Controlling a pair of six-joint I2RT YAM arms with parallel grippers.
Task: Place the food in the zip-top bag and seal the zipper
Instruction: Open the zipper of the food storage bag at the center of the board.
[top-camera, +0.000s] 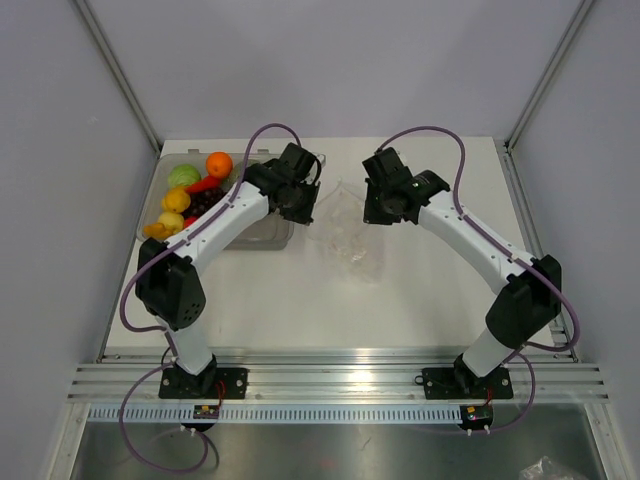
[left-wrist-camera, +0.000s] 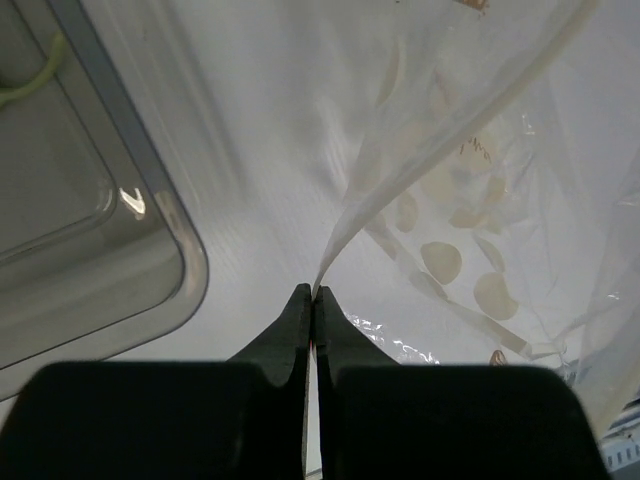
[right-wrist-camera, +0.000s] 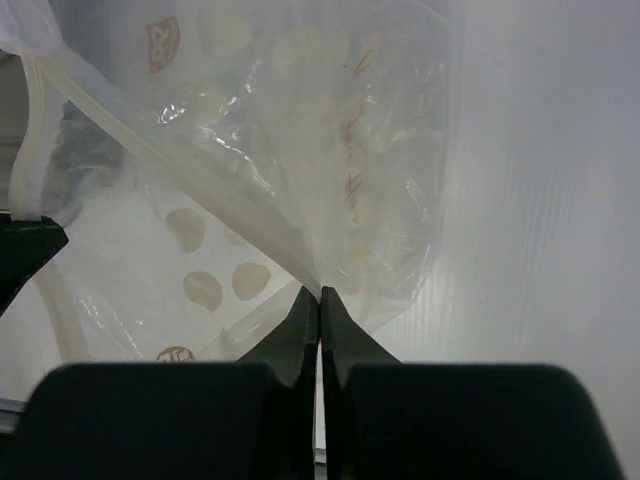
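The table (top-camera: 300, 300) is bare across its near half, between the two arm bases, and along the back behind the bag (top-camera: 345, 235). The bag fills the gap between the left gripper (left-wrist-camera: 313, 292) and the right gripper (right-wrist-camera: 320, 292), both pinched onto it, so nothing passes straight between them. The left arm (top-camera: 215, 228) crosses the tray (top-camera: 278, 238), covering a diagonal band from its near edge to its back right. The food (top-camera: 185, 195) at the tray's left end appears reachable from above. Walls (top-camera: 60, 150) close both sides.

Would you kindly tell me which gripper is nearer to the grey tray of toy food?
Left. The left gripper is just beside the rim of the tray, pinching the zip-top bag. The right gripper pinches the bag's opposite side, farther from the tray.
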